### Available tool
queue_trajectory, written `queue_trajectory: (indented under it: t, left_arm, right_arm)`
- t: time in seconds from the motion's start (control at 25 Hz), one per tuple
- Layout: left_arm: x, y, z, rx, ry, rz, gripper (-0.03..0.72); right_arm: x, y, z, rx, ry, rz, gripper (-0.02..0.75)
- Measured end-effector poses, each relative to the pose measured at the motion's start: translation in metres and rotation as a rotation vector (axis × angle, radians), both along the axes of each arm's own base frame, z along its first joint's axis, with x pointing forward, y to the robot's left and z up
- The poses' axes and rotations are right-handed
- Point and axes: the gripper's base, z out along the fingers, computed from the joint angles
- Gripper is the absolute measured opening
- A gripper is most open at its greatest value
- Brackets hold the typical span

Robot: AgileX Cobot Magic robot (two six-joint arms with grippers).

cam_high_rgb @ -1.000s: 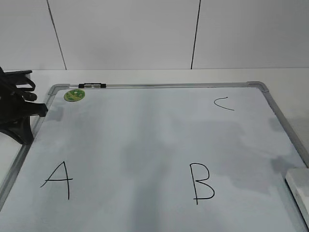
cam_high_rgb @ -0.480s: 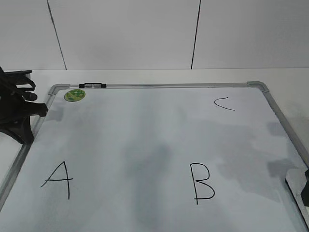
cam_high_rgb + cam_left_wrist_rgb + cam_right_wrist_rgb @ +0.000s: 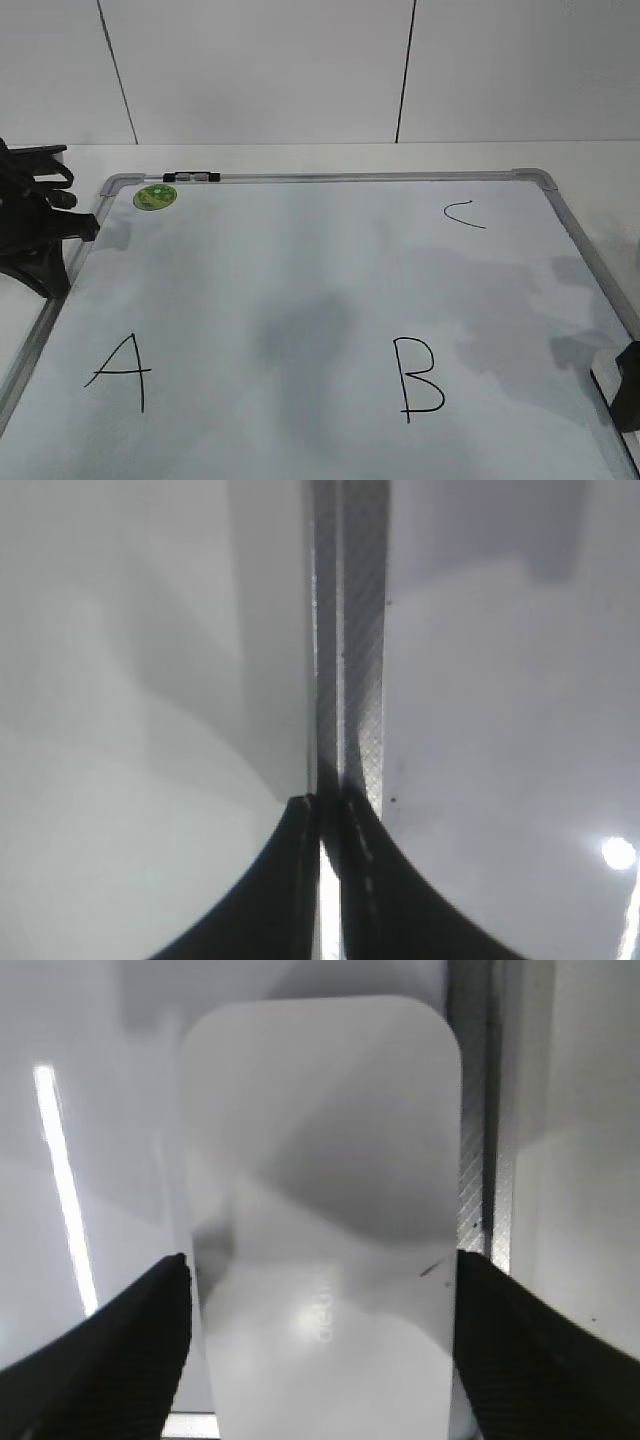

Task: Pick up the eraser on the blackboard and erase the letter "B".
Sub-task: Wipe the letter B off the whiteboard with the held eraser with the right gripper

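Observation:
The blackboard (image 3: 300,260) lies flat, a white board with a grey frame. The letter "B" (image 3: 415,378) is drawn in black at the lower middle right. The eraser (image 3: 320,1160) is a white rounded block lying at the board's right edge, next to the frame (image 3: 480,1110). My right gripper (image 3: 320,1260) is open, with one finger on each side of the eraser. In the exterior view it (image 3: 628,385) shows only at the lower right edge and hides most of the eraser (image 3: 603,392). My left gripper (image 3: 320,805) is shut and empty over the board's left frame (image 3: 350,630).
A black "A" (image 3: 122,372) is at the lower left and a small "C" (image 3: 463,214) at the upper right. A black-and-silver marker (image 3: 192,177) and a round green sticker (image 3: 154,197) sit at the top left. The left arm (image 3: 35,230) rests at the left edge.
My right gripper has come into the exterior view at the lower right and now covers the eraser, which lay bare before. The left arm has not moved.

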Motion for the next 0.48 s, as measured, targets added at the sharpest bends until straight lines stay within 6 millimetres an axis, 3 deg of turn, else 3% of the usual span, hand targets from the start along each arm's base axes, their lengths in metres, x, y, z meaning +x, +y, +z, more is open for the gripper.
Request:
queue_trajectory:
  t: [0.48]
  left_arm:
    - [0.000,0.000,0.000,0.000,0.000,0.000,0.016]
  right_arm:
    - [0.004,0.000,-0.013,0.000,0.056,0.000,0.612]
